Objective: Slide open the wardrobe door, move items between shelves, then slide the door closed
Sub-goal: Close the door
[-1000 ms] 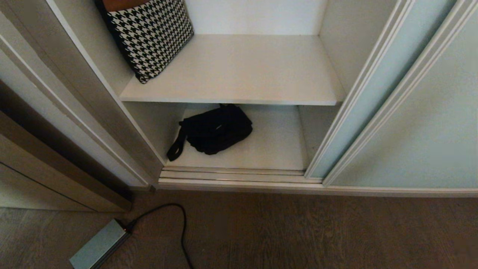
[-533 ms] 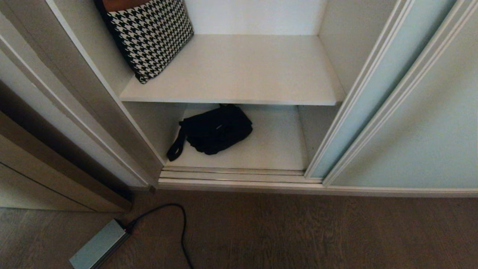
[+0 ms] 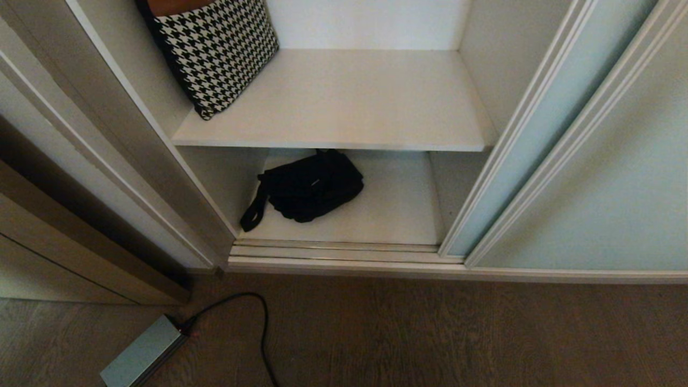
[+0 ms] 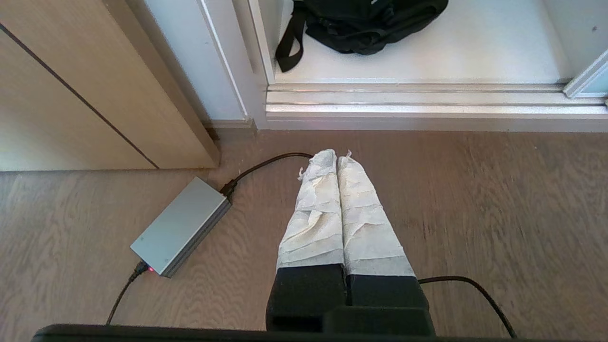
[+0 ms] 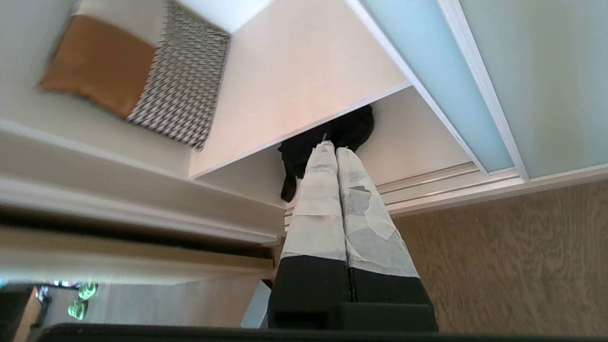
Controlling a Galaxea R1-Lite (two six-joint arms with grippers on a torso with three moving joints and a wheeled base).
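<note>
On the far left, the grey power brick point(image 3: 141, 356) lies on the wooden floor point(image 3: 430, 333), and the left end effector point(image 4: 337, 159) hangs above that floor with its wrapped fingers pressed together, clenched on nothing. In the wardrobe, the houndstooth cushion point(image 3: 215, 54) leans in the left corner of the upper shelf point(image 3: 349, 102), tilted, its long axis rising steeply toward the side wall. Below it, the black bag point(image 3: 312, 185) lies slumped on the lower shelf point(image 3: 398, 209), its strap trailing toward the front left corner. The right end effector point(image 5: 331, 151), also clenched and empty, points at the opening with its tips in line with the bag. To the right, the sliding wardrobe door point(image 3: 516, 156) stands pushed aside, so the opening looks done. Moving the items and closing the door appear to remain.
</note>
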